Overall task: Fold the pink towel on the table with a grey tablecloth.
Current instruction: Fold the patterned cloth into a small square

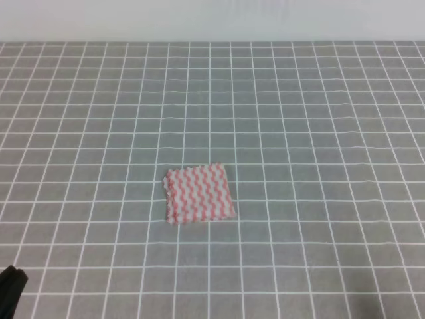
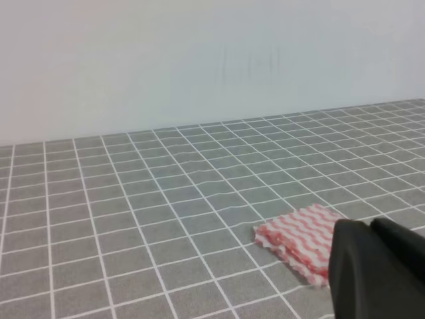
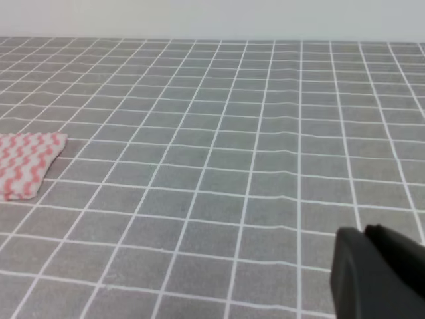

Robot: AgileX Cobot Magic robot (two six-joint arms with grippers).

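— Black casing of my left gripper fills the near corner of the left wrist view, at about five o'clock; what do you make of the job?

— Judging by the layers stacked along its edge, the pink towel is already folded (at least once, maybe twice). It lies flat as a compact, slightly crooked square on the table with a grey tablecloth, a little toward seven o'clock from the middle of the overhead view. Little seems left, perhaps squaring it up.

— And your fingers?

— I cannot tell. Only a dark stub of each arm shows; my right gripper sits at five o'clock in its own view, well apart from the towel, fingertips cut off by the frame. Neither holds any cloth that I can see.

— Anything else unclear?

— How many folds there are. Overhead, my left arm is just a sliver at seven o'clock, and the right does not appear.
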